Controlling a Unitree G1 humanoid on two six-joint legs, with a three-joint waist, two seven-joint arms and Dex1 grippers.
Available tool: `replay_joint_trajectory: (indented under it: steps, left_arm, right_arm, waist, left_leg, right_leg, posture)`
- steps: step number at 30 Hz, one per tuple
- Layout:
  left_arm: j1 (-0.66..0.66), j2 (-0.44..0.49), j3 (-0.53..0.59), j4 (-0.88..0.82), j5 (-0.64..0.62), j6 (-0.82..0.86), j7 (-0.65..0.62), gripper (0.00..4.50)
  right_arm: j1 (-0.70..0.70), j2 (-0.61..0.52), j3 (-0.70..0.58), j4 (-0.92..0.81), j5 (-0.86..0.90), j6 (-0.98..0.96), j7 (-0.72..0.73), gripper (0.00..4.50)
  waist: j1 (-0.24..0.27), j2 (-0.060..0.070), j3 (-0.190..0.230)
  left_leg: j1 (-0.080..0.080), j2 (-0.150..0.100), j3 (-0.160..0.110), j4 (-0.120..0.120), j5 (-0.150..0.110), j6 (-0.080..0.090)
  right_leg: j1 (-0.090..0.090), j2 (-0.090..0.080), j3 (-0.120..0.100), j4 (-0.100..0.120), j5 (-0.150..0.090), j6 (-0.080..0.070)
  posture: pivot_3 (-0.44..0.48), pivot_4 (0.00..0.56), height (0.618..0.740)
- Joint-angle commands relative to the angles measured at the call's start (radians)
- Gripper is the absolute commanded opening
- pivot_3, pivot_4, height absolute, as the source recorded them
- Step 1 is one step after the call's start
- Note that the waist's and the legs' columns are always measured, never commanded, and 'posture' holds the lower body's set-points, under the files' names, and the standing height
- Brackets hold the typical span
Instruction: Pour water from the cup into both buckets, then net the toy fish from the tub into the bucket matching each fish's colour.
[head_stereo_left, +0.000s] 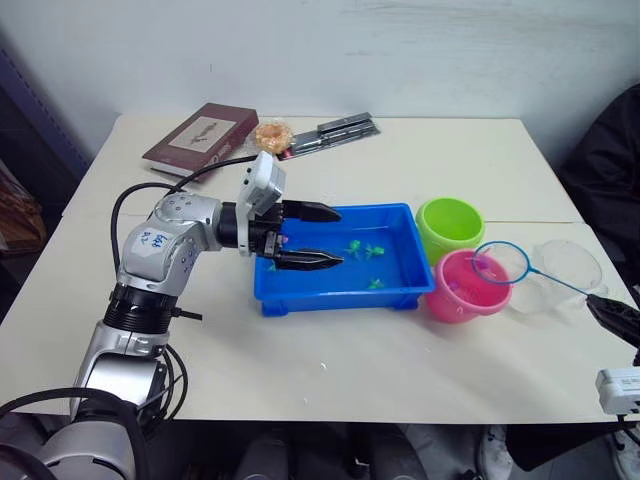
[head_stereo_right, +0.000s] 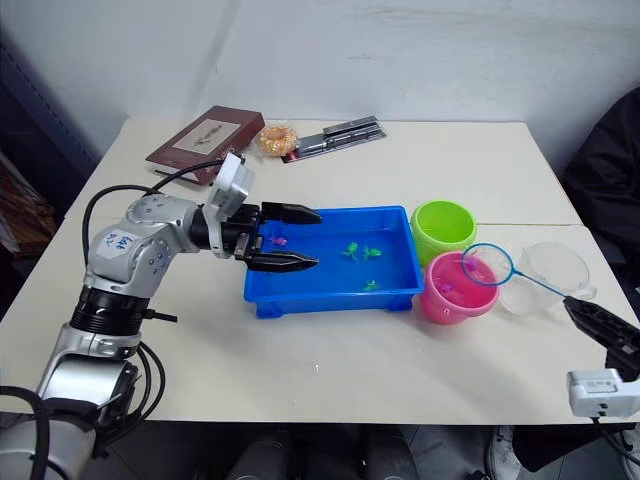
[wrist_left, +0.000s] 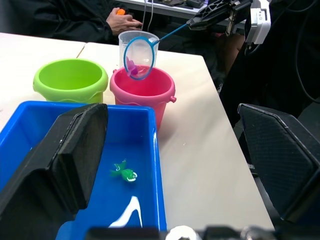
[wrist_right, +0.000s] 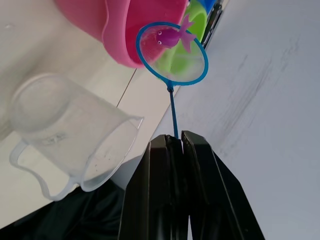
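The blue tub (head_stereo_left: 300, 296) sits mid-table with green toy fish (head_stereo_left: 366, 250) in its water. My left gripper (head_stereo_left: 338, 236) is open over the tub's left end, holding nothing. Right of the tub stand the lime green bucket (head_stereo_left: 450, 226) and the pink bucket (head_stereo_left: 458, 296). My right gripper (wrist_right: 173, 145) is shut on the thin handle of a blue-ringed net (head_stereo_left: 500, 263), which hovers over the pink bucket's right rim. A pink fish (wrist_right: 171, 38) lies in the net. The clear cup (head_stereo_left: 568, 268) stands just right of the pink bucket.
At the table's far side lie a brown book (head_stereo_left: 200, 135), a wrapped pastry (head_stereo_left: 272, 135) and a dark flat pack (head_stereo_left: 340, 128). A person's hand (wrist_left: 123, 21) shows beyond the cup. Bare tabletop stretches in front of the tub.
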Motion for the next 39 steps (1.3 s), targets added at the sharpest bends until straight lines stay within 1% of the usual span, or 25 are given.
replay_joint_trajectory:
  steps: [1, 3, 6, 8, 12, 15, 18, 21, 22, 24, 28, 30, 33, 36, 39]
  left_arm:
    - [-0.018, 0.001, 0.021, -0.002, 0.003, -0.02, -0.01, 4.45]
    - [-0.017, -0.001, 0.016, -0.001, 0.009, -0.025, -0.013, 4.45]
    - [-0.029, -0.008, 0.014, 0.008, 0.013, -0.027, -0.016, 4.45]
    - [-0.034, -0.009, 0.014, 0.02, 0.018, -0.035, -0.019, 4.45]
    - [-0.038, -0.008, 0.012, 0.033, 0.029, -0.046, -0.025, 4.45]
    - [-0.046, -0.013, 0.016, 0.041, 0.031, -0.048, -0.024, 4.45]
    - [-0.048, -0.017, 0.016, 0.045, 0.032, -0.051, -0.025, 4.45]
    - [-0.047, -0.02, 0.018, 0.05, 0.034, -0.057, -0.025, 4.45]
    - [-0.047, -0.02, 0.018, 0.051, 0.035, -0.058, -0.025, 4.45]
    - [-0.048, -0.023, 0.018, 0.053, 0.036, -0.063, -0.024, 4.45]
    - [-0.048, -0.026, 0.021, 0.055, 0.037, -0.066, -0.022, 4.45]
    - [-0.048, -0.027, 0.021, 0.055, 0.037, -0.068, -0.022, 4.45]
    - [-0.049, -0.03, 0.023, 0.061, 0.039, -0.074, -0.019, 4.45]
    - [-0.049, -0.032, 0.022, 0.063, 0.04, -0.077, -0.02, 4.45]
    - [-0.052, -0.036, 0.024, 0.071, 0.041, -0.082, -0.018, 4.45]
  right_arm:
    - [-0.005, -0.018, -0.033, -0.014, -0.009, 0.003, -0.028, 0.0]
    - [-0.018, -0.02, -0.038, -0.004, -0.01, 0.028, -0.031, 0.0]
    - [0.002, -0.029, -0.016, -0.017, -0.031, -0.017, -0.043, 0.0]
    - [-0.034, -0.048, -0.037, 0.026, -0.025, 0.046, -0.048, 0.0]
    - [-0.011, -0.046, 0.019, -0.041, -0.021, -0.003, -0.028, 0.0]
    - [-0.025, -0.043, 0.008, -0.007, -0.019, 0.052, -0.031, 0.0]
    - [0.007, -0.054, 0.029, -0.04, -0.035, -0.011, -0.039, 0.0]
    - [-0.042, -0.08, -0.008, 0.032, -0.026, 0.066, -0.048, 0.0]
    - [-0.044, -0.083, -0.001, 0.029, -0.025, 0.061, -0.046, 0.0]
    - [-0.008, -0.084, 0.043, -0.025, -0.041, -0.018, -0.045, 0.0]
    - [-0.042, -0.1, 0.024, 0.04, -0.017, 0.038, -0.051, 0.0]
    - [-0.008, -0.097, 0.043, -0.005, -0.048, -0.038, -0.057, 0.0]
    - [-0.041, -0.113, 0.012, 0.051, -0.048, 0.023, -0.067, 0.0]
    - [-0.006, -0.119, 0.041, 0.009, -0.067, -0.067, -0.073, 0.0]
    - [-0.051, -0.132, 0.011, 0.087, -0.038, 0.022, -0.07, 0.0]
  waist:
    - [-0.001, 0.0, 0.0]
    - [-0.001, 0.0, 0.0]
    - [-0.001, 0.0, 0.0]
    - [-0.001, 0.0, 0.0]
    - [-0.002, 0.0, 0.0]
    - [-0.002, 0.0, 0.0]
    - [-0.001, 0.0, 0.0]
    - [-0.001, 0.0, 0.0]
    - [-0.002, 0.0, 0.0]
    - [-0.001, 0.0, 0.0]
    - [-0.001, 0.0, 0.0]
    - [-0.001, 0.0, 0.0]
    - [-0.001, 0.0, 0.0]
    - [-0.002, 0.0, 0.0]
    - [-0.002, 0.0, 0.0]
  left_leg:
    - [0.0, 0.0, 0.0, 0.0, 0.0, 0.0]
    - [0.0, 0.0, 0.0, 0.0, 0.0, 0.0]
    - [0.0, 0.0, 0.001, 0.0, 0.0, 0.0]
    - [0.0, 0.001, 0.001, 0.0, 0.0, 0.0]
    - [0.001, 0.0, 0.002, 0.0, 0.0, 0.0]
    - [0.001, 0.001, 0.002, -0.001, 0.0, -0.001]
    - [0.001, 0.0, 0.002, -0.001, 0.0, 0.0]
    - [0.001, 0.0, 0.002, -0.001, 0.0, 0.0]
    - [0.001, 0.0, 0.003, -0.001, 0.0, 0.0]
    - [0.001, 0.0, 0.003, -0.001, 0.0, 0.0]
    - [0.001, 0.001, 0.003, -0.002, 0.0, -0.001]
    - [0.001, 0.0, 0.004, -0.002, 0.0, 0.0]
    - [0.001, 0.001, 0.003, -0.002, 0.0, 0.0]
    - [0.001, 0.0, 0.004, -0.002, 0.0, 0.0]
    - [0.001, 0.001, 0.004, -0.002, 0.0, -0.001]
  right_leg:
    - [0.0, 0.0, 0.0, 0.0, 0.0, 0.0]
    - [0.0, 0.0, 0.0, 0.0, 0.0, 0.0]
    - [0.0, 0.0, 0.001, 0.0, 0.0, 0.0]
    - [0.0, 0.001, 0.001, 0.0, 0.0, 0.0]
    - [0.0, 0.001, 0.002, 0.0, 0.0, 0.0]
    - [0.0, 0.001, 0.002, 0.0, 0.0, 0.0]
    - [0.0, 0.001, 0.002, 0.0, 0.0, 0.0]
    - [0.0, 0.001, 0.003, 0.0, 0.0, 0.0]
    - [0.0, 0.001, 0.003, 0.0, 0.0, 0.001]
    - [0.0, 0.001, 0.003, 0.0, 0.0, 0.001]
    - [-0.001, 0.002, 0.003, 0.0, 0.0, 0.0]
    - [-0.001, 0.001, 0.003, 0.0, 0.0, 0.0]
    - [-0.001, 0.001, 0.004, 0.0, 0.0, 0.0]
    - [-0.001, 0.001, 0.004, 0.0, 0.0, 0.0]
    - [-0.001, 0.002, 0.004, 0.0, 0.0, 0.0]
  posture:
    - [0.0, 0.15, 0.74]
    - [0.0, 0.15, 0.74]
    - [0.0, 0.15, 0.74]
    - [0.0, 0.15, 0.74]
    - [0.0, 0.15, 0.74]
    - [0.0, 0.15, 0.74]
    - [0.0, 0.15, 0.74]
    - [0.0, 0.15, 0.74]
    - [0.0, 0.15, 0.74]
    - [0.0, 0.15, 0.74]
    - [0.0, 0.15, 0.74]
    - [0.0, 0.15, 0.74]
    - [0.0, 0.15, 0.74]
    - [0.0, 0.15, 0.74]
    - [0.0, 0.15, 0.74]
